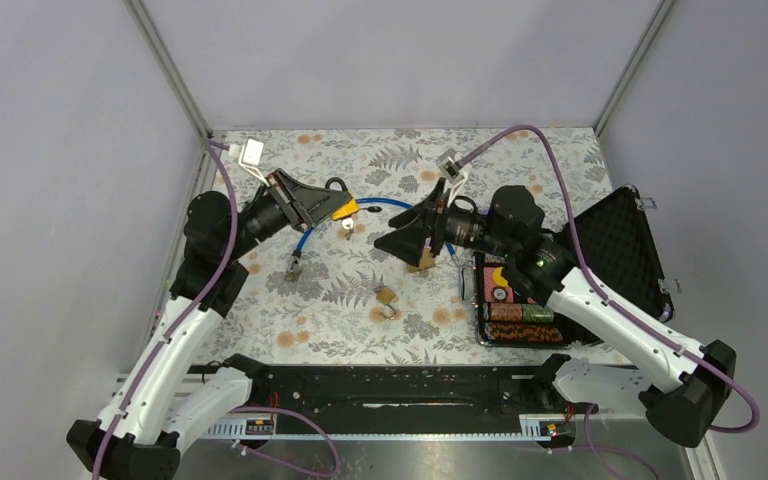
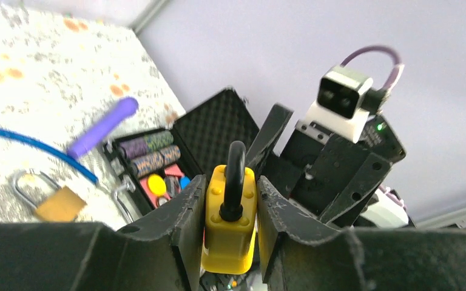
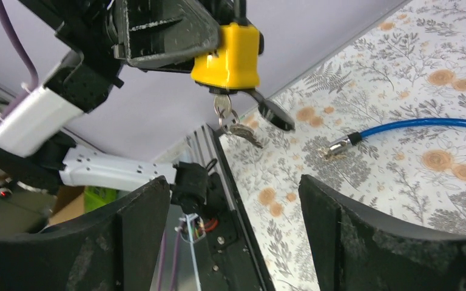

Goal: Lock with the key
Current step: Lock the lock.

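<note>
My left gripper (image 1: 332, 208) is shut on a yellow padlock (image 1: 344, 210) with a black shackle and holds it above the table. The left wrist view shows the padlock (image 2: 229, 219) squeezed between both fingers. In the right wrist view the padlock (image 3: 227, 56) has a key (image 3: 221, 104) in its underside, with a second key (image 3: 243, 131) hanging from the ring. My right gripper (image 1: 388, 243) is open and empty, facing the padlock from the right, a short way off.
A brass padlock (image 1: 387, 297) lies on the floral cloth near the middle, and another (image 1: 421, 260) sits under the right gripper. A blue cable (image 1: 305, 238) lies beneath the left gripper. An open black case (image 1: 622, 240) with parts stands at the right.
</note>
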You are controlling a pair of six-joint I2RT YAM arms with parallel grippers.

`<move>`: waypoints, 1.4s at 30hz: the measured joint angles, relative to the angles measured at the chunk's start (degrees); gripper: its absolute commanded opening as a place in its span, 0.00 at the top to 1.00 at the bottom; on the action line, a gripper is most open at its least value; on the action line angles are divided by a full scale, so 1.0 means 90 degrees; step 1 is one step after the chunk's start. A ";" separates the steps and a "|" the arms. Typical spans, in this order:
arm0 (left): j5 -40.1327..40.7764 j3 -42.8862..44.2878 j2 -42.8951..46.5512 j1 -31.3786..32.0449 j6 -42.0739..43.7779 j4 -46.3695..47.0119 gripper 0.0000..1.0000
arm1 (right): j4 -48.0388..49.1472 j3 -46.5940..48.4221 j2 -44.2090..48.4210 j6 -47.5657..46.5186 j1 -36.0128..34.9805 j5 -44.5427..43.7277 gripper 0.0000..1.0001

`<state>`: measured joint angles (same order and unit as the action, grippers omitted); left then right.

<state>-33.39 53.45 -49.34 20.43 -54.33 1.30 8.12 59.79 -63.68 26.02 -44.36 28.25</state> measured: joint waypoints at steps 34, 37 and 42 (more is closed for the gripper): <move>0.0673 0.0075 -0.0452 0.0041 -0.0444 0.1396 1.00 | 0.3376 0.0260 -0.1902 0.2630 -0.0027 0.0359 0.93; 0.0663 0.0075 -0.0464 0.0051 -0.0471 0.1428 1.00 | 0.3378 0.0260 -0.1904 0.2657 -0.0024 0.0374 1.00; 0.0641 0.0107 -0.0466 0.0058 -0.0389 0.1370 1.00 | 0.3330 0.0257 -0.1906 0.2620 -0.0019 0.0415 1.00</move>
<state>-27.62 54.41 -53.54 20.95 -57.82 13.63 38.09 62.11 -80.84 49.60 -44.53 31.99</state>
